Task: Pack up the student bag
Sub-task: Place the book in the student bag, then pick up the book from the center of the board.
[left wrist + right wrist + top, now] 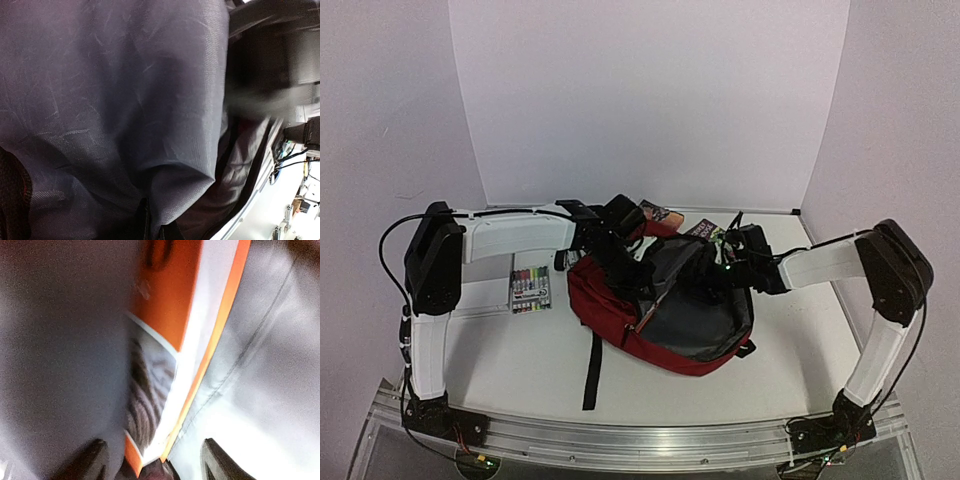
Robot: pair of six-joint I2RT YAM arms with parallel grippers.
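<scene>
The student bag (610,312), dark red with grey lining, lies open in the middle of the table. My left gripper (620,260) is at the bag's top rim. In the left wrist view grey lining (110,100) fills the frame and bunches to a pinched fold at the bottom, hiding the fingers. My right gripper (722,268) reaches into the bag's opening from the right. In the right wrist view its gripper (157,466) is open, with an orange-covered book (172,305) standing edge-on between the spread fingers, grey lining (280,365) on both sides.
A pack of coloured markers (530,288) lies on the table left of the bag. Two printed books (700,228) lie behind the bag near the back wall. A black strap (592,370) trails from the bag toward the near edge.
</scene>
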